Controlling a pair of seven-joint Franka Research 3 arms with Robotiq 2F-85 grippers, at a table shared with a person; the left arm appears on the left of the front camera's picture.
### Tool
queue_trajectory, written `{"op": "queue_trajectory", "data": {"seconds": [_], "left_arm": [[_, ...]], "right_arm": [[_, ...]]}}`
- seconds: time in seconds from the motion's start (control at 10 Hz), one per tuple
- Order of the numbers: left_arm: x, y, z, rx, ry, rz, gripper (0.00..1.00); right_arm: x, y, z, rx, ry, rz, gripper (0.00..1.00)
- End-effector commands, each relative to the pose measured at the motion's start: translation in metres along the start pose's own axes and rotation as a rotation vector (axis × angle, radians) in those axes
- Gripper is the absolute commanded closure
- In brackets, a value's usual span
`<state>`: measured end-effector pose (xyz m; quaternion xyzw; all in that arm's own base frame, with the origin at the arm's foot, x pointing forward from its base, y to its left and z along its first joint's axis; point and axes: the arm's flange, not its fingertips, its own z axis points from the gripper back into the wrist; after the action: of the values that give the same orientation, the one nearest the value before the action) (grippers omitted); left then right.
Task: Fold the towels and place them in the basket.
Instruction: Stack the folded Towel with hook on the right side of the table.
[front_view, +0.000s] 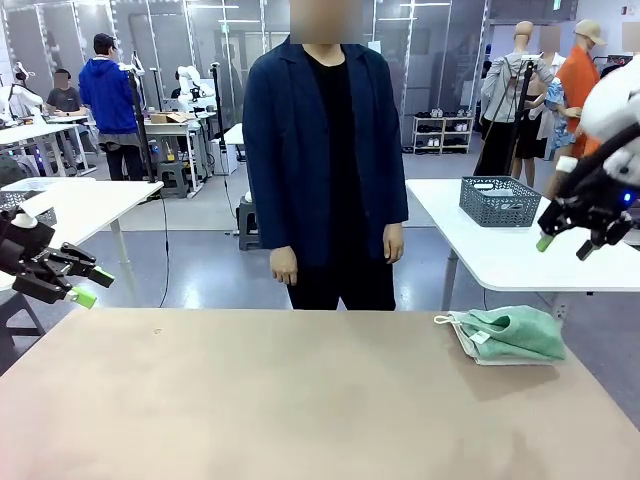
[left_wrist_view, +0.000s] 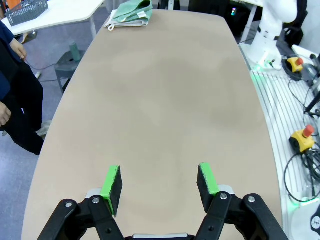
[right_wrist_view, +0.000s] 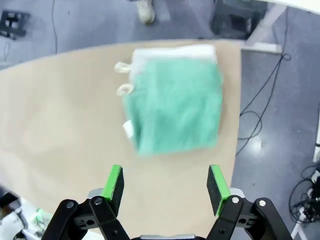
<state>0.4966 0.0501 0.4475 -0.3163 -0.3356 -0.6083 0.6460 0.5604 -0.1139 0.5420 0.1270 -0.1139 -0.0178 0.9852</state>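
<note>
Lying folded: soft green terry towel (right_wrist_view: 175, 102) atop cream-white terry towel (right_wrist_view: 172, 50) on the bench (front_view: 250, 400), limp, light.
Hold: pinch both layers at an edge.
Left gripper (left_wrist_view: 159, 182): spread, empty.
Right gripper (right_wrist_view: 167, 182): spread, empty, above the towels.

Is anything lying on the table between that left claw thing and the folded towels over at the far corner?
No. In the left wrist view, bare tan tabletop runs from the open left gripper to the folded green terry towel stacked on the cream-white towel.

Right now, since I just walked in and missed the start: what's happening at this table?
Nothing is being held. The green towel lies folded on top of the cream-white towel near the table's right end. The right gripper hangs open above the pile; the left gripper is open over bare tabletop. The person stands with arms down. The basket sits on another table behind.
</note>
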Motion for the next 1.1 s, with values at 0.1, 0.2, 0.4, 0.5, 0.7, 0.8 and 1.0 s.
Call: {"op": "queue_trajectory", "data": {"seconds": [0.1,0.2,0.4,0.5,0.7,0.8,1.0], "left_arm": [[0.001,0.0,0.001,0.0,0.0,-0.003,0.23],[0.001,0.0,0.001,0.0,0.0,-0.003,0.23],[0.001,0.0,0.001,0.0,0.0,-0.003,0.23],[0.001,0.0,0.001,0.0,0.0,-0.003,0.23],[0.001,0.0,0.001,0.0,0.0,-0.003,0.23],[0.001,0.0,0.001,0.0,0.0,-0.003,0.23],[0.001,0.0,0.001,0.0,0.0,-0.003,0.23]], "right_arm": [[-0.067,0.089,0.104,0.018,0.009,-0.045,0.16],[-0.097,0.113,0.14,-0.011,0.013,-0.079,0.16],[-0.15,0.145,0.193,-0.048,0.003,-0.106,0.16],[-0.172,0.155,0.214,-0.077,-0.017,-0.119,0.16],[-0.195,0.167,0.228,-0.107,-0.091,-0.121,0.16],[-0.185,0.162,0.232,-0.048,-0.024,-0.088,0.16],[-0.185,0.162,0.232,-0.048,-0.024,-0.088,0.16]]}}
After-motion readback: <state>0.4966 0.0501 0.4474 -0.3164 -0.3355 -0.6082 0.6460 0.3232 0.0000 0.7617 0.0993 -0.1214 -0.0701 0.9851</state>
